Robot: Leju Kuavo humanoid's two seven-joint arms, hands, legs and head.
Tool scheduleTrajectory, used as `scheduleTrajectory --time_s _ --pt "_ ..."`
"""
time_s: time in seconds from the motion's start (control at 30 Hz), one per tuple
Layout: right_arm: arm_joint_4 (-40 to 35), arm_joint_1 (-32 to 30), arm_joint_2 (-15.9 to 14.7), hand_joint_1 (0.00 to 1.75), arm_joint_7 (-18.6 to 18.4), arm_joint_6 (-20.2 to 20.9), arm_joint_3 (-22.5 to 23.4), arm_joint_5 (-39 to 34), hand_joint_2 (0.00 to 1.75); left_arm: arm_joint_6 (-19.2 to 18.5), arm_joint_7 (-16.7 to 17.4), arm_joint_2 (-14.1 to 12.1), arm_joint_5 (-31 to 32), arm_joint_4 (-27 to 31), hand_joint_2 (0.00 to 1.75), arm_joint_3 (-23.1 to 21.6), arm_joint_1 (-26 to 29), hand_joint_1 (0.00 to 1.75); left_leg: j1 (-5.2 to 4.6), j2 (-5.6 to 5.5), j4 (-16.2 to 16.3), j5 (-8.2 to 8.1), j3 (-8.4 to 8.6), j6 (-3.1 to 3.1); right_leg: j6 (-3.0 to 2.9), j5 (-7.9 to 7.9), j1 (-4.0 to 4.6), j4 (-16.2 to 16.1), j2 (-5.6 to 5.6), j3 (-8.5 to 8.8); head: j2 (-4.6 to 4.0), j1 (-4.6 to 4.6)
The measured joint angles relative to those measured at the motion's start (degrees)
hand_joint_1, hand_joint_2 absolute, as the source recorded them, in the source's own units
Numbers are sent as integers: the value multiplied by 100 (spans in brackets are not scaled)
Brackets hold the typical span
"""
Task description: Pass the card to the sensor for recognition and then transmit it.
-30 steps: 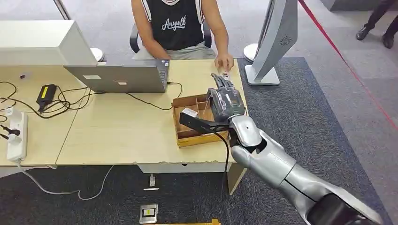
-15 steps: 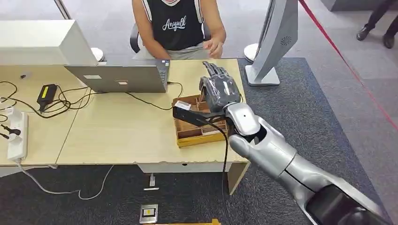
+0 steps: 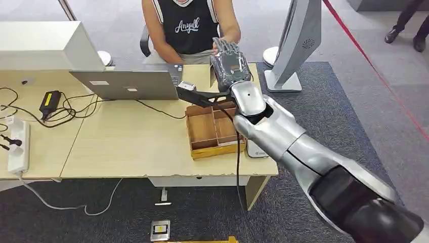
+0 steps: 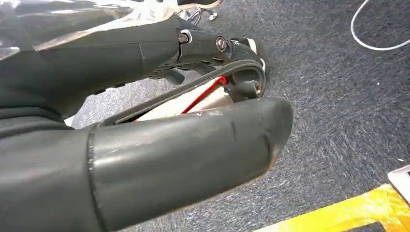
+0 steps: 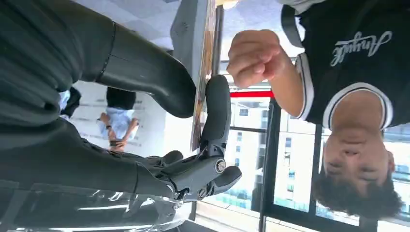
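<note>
One card (image 5: 202,77) is pinched edge-on between thumb and fingers (image 5: 216,111) of right hand (image 3: 230,63), raised toward person (image 3: 189,25) for handover. Left fingers: cannot tell.

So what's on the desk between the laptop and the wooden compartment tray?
A black cable lies there, between the laptop and the wooden compartment tray; the head view shows it.

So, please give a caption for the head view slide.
Right hand holds a card out toward the seated person, above the wooden tray.
</note>
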State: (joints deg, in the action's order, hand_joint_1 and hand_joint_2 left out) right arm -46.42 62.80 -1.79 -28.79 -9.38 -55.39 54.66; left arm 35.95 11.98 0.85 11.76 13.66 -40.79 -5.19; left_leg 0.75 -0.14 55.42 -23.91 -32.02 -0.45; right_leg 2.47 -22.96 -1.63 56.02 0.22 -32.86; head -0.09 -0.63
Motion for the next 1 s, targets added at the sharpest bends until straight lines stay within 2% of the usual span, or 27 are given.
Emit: scheduleTrajectory --time_s 0.33,0.8,0.83,0.97,1.0 --pt "970 362 323 175 -708 -72 -223 98 175 22 -22 -9 -131 2 0 -177 35 0 0 0 0 0 1 0 0 0 0 0 0 0 2 2" --pt "1468 515 463 175 -1101 -153 -321 100 175 66 -57 -22 -249 2 0 -284 112 0 0 0 1 0 3 0 0 0 0 0 1 0 0 0" --pt "1484 523 461 157 -1108 -153 -328 100 175 66 -57 -24 -249 2 0 -286 112 0 0 0 1 0 3 0 0 0 0 0 1 0 0 0" --pt "1547 539 461 157 -1115 -142 -350 92 175 66 -57 -24 -249 2 0 -288 112 0 -1 0 1 0 3 0 0 1 0 -1 1 0 0 0" --pt "1562 539 461 101 -1115 -140 -352 87 175 66 -57 -24 -249 2 0 -291 112 0 -1 0 1 0 3 0 0 1 0 -1 1 0 2 0"
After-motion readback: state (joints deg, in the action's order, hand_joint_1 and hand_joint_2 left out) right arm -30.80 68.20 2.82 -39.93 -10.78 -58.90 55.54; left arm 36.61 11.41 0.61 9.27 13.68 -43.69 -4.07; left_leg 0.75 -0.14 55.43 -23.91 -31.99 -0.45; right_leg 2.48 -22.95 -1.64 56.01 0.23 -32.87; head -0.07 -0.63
